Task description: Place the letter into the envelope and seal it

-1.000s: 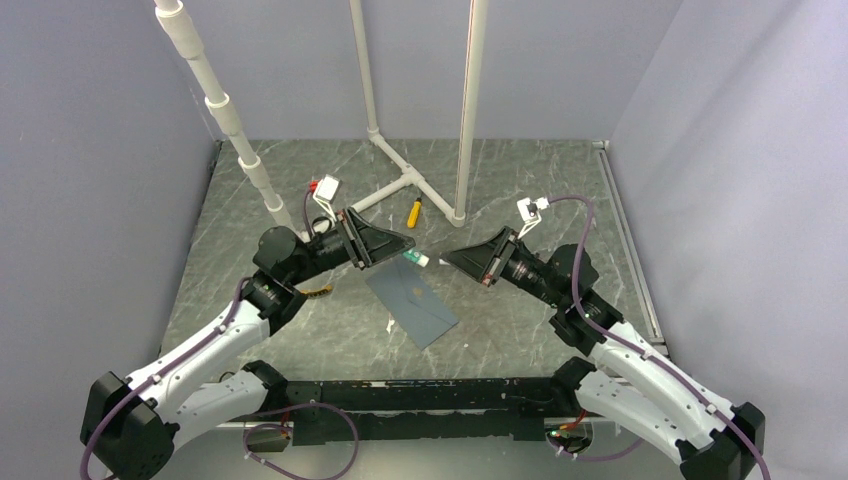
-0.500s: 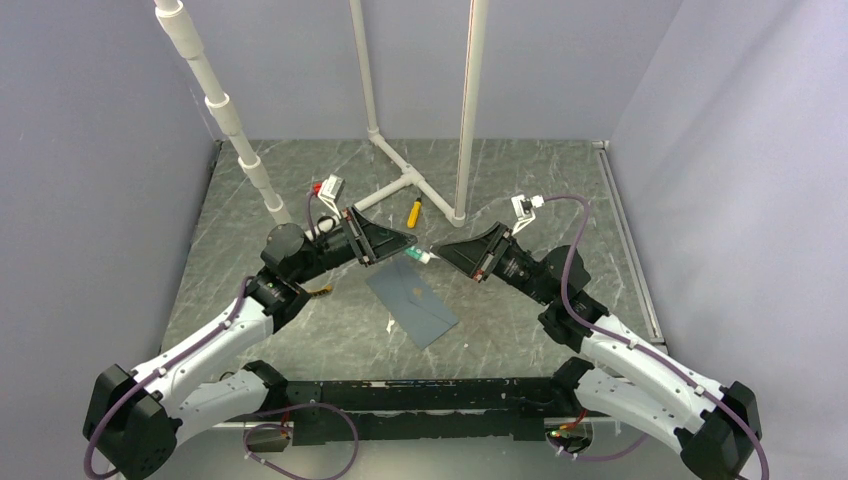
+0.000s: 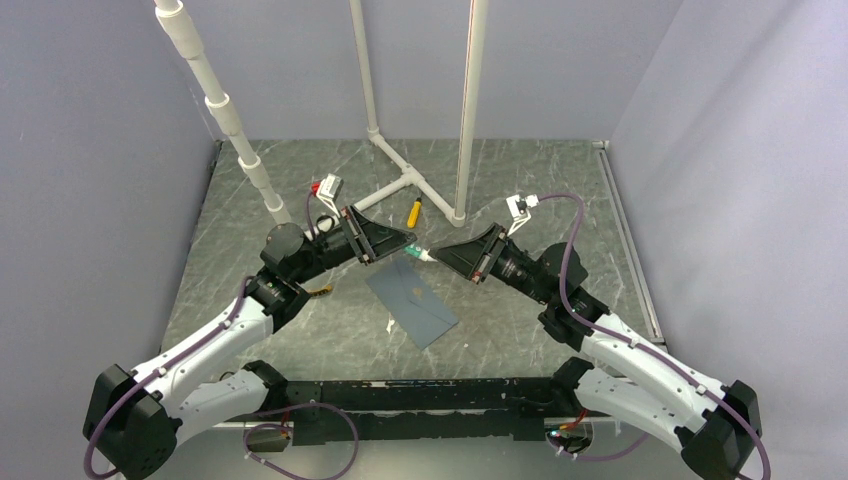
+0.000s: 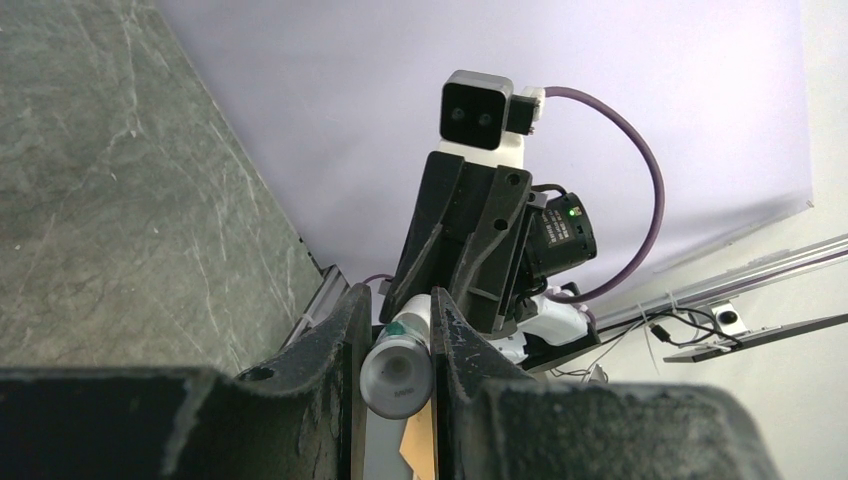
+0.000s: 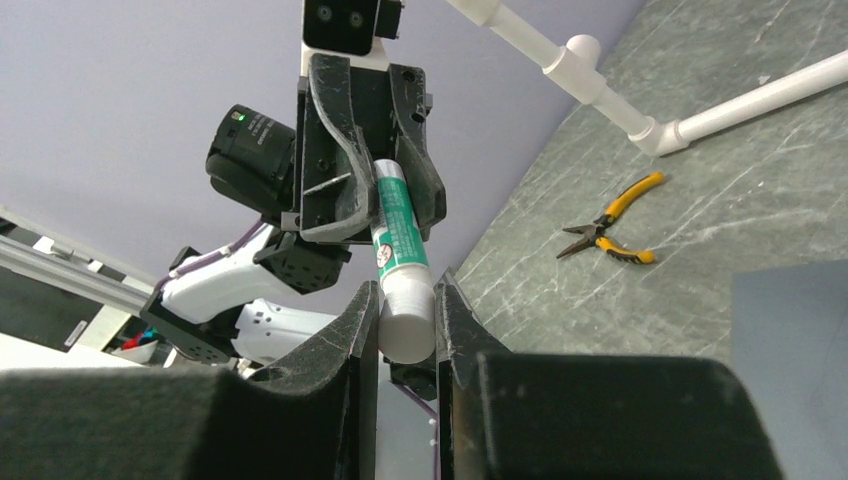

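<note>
The left jaws and right jaws meet nose to nose, each clamped on one end of a glue stick (image 3: 419,256) held above the table (image 3: 520,180). The envelope (image 3: 412,300) lies flat and skewed beneath, with table showing round every edge. Pliers (image 3: 412,211) lie well beyond. The letter cannot be made out.

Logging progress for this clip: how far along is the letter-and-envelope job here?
Done, apparently: no letter lies loose, so it is probably inside the slate blue-grey paper envelope. In hand: the left end effector and right end effector both grip a green-and-white glue stick tube, likely uncapping it. Remaining: gluing and sealing the flap.
</note>
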`<state>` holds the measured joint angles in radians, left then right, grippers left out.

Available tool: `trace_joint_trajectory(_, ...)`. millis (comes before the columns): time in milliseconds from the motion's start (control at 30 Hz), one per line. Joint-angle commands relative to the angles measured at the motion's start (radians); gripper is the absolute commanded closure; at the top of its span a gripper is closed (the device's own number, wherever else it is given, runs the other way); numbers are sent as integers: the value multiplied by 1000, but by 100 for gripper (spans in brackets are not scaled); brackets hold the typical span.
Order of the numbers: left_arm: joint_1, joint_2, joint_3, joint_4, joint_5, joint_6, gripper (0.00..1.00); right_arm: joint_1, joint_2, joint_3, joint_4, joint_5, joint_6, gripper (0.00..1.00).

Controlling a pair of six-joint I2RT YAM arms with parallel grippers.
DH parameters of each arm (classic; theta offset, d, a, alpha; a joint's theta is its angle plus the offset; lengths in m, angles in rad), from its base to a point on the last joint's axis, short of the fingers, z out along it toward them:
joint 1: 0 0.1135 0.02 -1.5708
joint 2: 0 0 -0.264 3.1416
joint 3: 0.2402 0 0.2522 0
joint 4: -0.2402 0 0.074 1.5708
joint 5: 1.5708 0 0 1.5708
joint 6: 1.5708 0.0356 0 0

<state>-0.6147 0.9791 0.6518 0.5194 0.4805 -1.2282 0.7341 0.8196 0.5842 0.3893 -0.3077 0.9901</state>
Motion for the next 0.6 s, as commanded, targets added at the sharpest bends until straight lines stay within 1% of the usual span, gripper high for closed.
trace_joint_trajectory(0,-3,7,34,98,10,-37,98,8,11,49,37,-19,-10,100)
trace_joint_trajectory(100,-5,7,36,105,11,-43,98,11,14,61,-2,-3,-21,100)
trace_joint_trajectory(200,-3,2,36,106,5,-50,98,13,13,56,-4,4,-17,100)
trace_joint_trajectory(300,-4,7,30,144,3,-78,97,14,22,35,56,7,16,100)
trace_joint_trajectory(367,-3,11,22,176,-2,-98,98,17,34,12,125,5,53,100)
trace_joint_trajectory(433,-4,12,23,184,-13,-99,98,19,53,21,122,11,71,100)
trace_joint_trajectory(533,-3,9,31,169,-27,-83,98,26,70,-6,221,18,121,100)
trace_joint_trajectory(567,-4,9,31,167,-31,-81,98,28,76,-8,231,24,132,100)
